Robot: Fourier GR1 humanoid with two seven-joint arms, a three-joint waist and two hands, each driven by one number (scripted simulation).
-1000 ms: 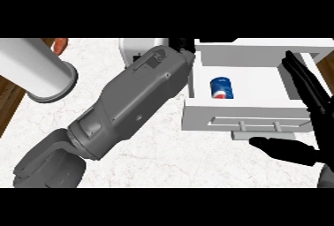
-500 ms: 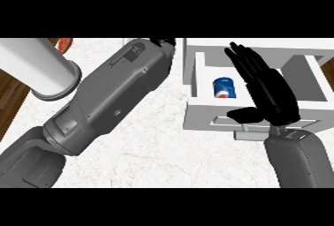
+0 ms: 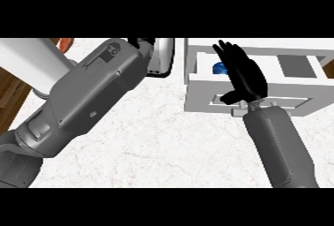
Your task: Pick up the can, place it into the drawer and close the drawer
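Counter (image 3: 163,145): white marble look, faint veins, smooth. Drawer (image 3: 202,95): matt white, painted look. Right hand (image 3: 244,77): matt black. Forearms: grey, satin plastic or metal. Can (image 3: 220,67): blue, slight gloss; mostly hidden, possibly metal. Floor strip (image 3: 12,95): brown wood grain.

Right black hand (image 3: 243,75) open, fingers (image 3: 228,52) straight, pointing toward table's far edge, grey forearm (image 3: 280,145) rising from lower edge. Left grey forearm (image 3: 85,101) runs diagonally toward far edge, hand mostly hidden.

The can (image 3: 219,67) lies in the drawer (image 3: 202,90) at right, partly behind the right hand (image 3: 244,77).
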